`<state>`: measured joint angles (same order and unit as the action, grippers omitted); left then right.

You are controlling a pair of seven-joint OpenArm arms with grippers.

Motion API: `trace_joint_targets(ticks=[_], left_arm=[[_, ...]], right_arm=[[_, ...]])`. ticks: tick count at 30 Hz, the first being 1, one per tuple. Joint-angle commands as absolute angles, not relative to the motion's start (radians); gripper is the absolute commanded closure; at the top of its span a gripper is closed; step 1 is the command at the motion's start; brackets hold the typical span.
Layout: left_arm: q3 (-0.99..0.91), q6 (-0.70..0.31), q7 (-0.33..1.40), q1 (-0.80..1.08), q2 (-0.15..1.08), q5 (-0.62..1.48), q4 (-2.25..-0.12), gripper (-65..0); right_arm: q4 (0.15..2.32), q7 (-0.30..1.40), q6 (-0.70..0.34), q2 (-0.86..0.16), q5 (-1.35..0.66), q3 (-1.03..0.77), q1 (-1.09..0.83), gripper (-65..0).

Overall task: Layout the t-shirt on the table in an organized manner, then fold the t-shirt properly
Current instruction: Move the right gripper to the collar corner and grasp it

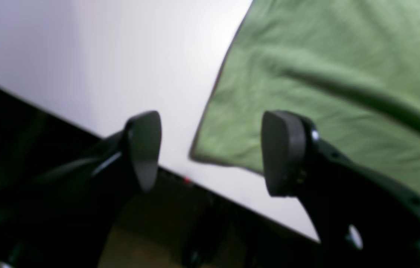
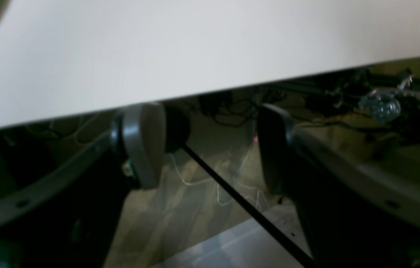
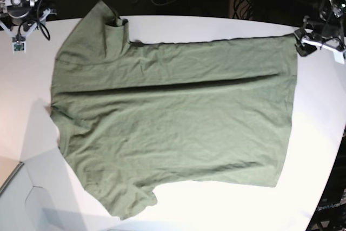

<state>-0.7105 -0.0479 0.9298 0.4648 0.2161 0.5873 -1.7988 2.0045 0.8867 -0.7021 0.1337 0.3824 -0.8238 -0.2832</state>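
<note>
in the base view, going from the left, the right gripper (image 3: 21, 17) is hanging over the far left corner of the white table (image 3: 227, 204), well apart from the olive-green t-shirt (image 3: 173, 128); in its wrist view the right gripper (image 2: 210, 145) is showing its jaws parted wide with nothing between them, only the table's edge (image 2: 195, 56), loose cables and the floor lying beyond; the t-shirt is lying spread flat across the middle of the table, collar end toward the left, hem toward the right, one sleeve (image 3: 102, 17) pointing at the far edge and the other sleeve (image 3: 127, 201) at the near edge; a long crease (image 3: 178, 86) is running across the body from left to right; at the far right the left gripper (image 3: 311, 41) is sitting just beside the hem's far corner (image 3: 292, 39); in its blurred wrist view the left gripper (image 1: 210, 149) is standing wide open, gripping nothing, with the shirt's corner (image 1: 202, 154) lying on the table (image 1: 120, 56) between the two pads (image 1: 284, 149), close to the table's edge.
</note>
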Motion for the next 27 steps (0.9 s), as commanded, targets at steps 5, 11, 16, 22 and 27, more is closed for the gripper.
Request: trace_joint_targets(ticks=[5, 11, 16, 22, 27], left_arm=[[-0.654, -0.042, 0.911, 0.424, 0.231, 0.476, -1.756, -41.6], [-0.572, -0.042, 0.909, 0.389, 0.231, 0.410, -1.755, -41.6], [-0.550, -0.042, 0.909, 0.400, 0.231, 0.409, -1.745, -41.6], [-0.550, -0.042, 0.909, 0.398, 0.231, 0.410, -1.670, -41.6], [-0.550, -0.042, 0.909, 0.400, 0.231, 0.410, -1.661, -41.2]], right_arm=[[2.022, 0.871, -0.698, 0.139, 0.381, -0.825, -0.280, -39.2], [2.023, 0.871, -0.698, 0.140, 0.381, -0.825, -0.282, -39.2], [2.023, 0.871, -0.698, 0.140, 0.381, -0.826, -0.298, -39.1], [2.023, 0.871, -0.698, 0.140, 0.381, -0.826, -0.302, -39.1], [2.023, 0.871, -0.698, 0.139, 0.381, -0.823, -0.302, -39.1]])
